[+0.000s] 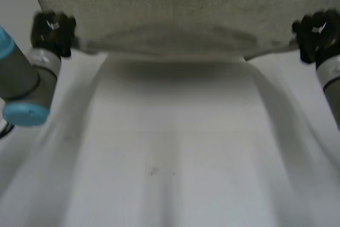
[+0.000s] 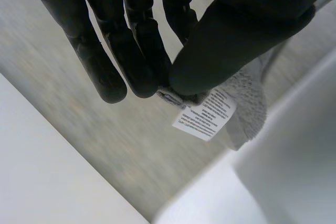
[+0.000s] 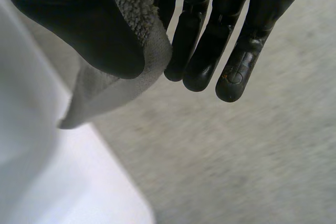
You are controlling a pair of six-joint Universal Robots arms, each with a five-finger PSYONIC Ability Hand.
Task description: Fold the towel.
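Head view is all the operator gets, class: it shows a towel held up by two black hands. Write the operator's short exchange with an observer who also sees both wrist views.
Operator: Is the left hand truly gripping, or just touching?
Observer: Gripping. The left hand pinches a corner of the towel between its thumb and fingers, right beside a white printed label.
Operator: And the right one?
Observer: The right hand pinches its corner the same way, the towel's thick edge squeezed between thumb and fingers.
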